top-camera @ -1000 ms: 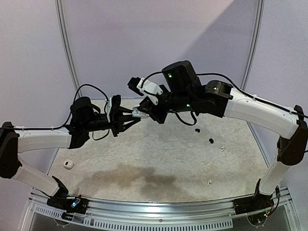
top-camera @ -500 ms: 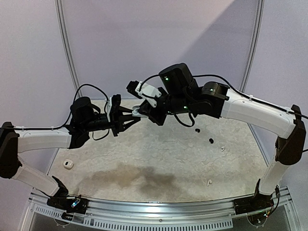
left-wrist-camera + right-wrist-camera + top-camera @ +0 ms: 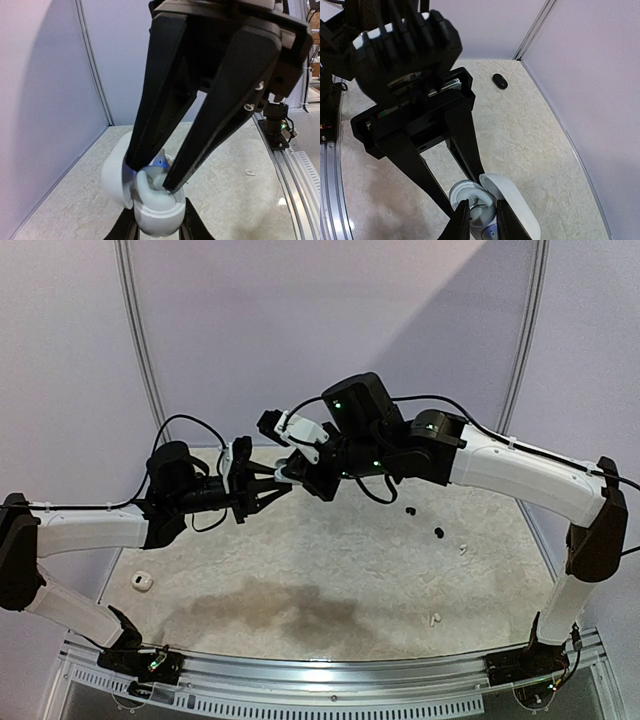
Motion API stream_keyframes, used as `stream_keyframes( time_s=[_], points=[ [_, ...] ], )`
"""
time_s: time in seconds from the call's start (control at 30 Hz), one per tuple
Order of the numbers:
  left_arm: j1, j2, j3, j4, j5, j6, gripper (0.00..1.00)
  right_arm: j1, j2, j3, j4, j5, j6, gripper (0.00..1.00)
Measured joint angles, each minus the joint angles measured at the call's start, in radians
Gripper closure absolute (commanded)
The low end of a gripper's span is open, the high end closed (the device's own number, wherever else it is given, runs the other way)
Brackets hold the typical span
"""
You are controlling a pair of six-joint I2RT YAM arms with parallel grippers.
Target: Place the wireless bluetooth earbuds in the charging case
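My left gripper [image 3: 156,227] is shut on a white charging case [image 3: 155,215], held in the air with its lid [image 3: 112,175] swung open. In the top view the two grippers meet at the case [image 3: 283,476]. My right gripper [image 3: 482,220] reaches down into the open case [image 3: 465,192]. Its narrow jaws sit part open at the wells, beside a blue light. On the table lie two black earbuds [image 3: 409,511] [image 3: 438,533] and two white ones [image 3: 462,548] [image 3: 435,620].
Another white case [image 3: 140,582] rests near the table's left edge. A black pebble-shaped case [image 3: 499,81] lies by the back corner. Walls close the table at the back and sides. A dark stain [image 3: 270,605] marks the front middle.
The right arm has shifted slightly left, bringing its fingertips further over the case. The left arm and the case have held still.
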Motion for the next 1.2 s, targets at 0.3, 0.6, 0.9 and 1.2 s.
stream_keyframes(
  time_s=[0.3,0.6,0.9,1.2],
  points=[
    [0.0,0.0,0.0,-0.011,-0.003,0.0,1.0,0.0,0.003,0.003,-0.005,-0.018,0.0,0.88],
    [0.0,0.0,0.0,-0.028,0.002,0.008,1.0,-0.001,-0.011,-0.024,0.008,-0.057,-0.002,0.93],
    [0.0,0.0,0.0,-0.033,0.007,0.016,1.0,-0.001,-0.018,-0.032,0.008,-0.061,-0.006,0.96],
    [0.0,0.0,0.0,-0.046,0.01,0.016,1.0,0.0,-0.02,-0.038,0.006,-0.061,-0.022,0.98]
  ],
)
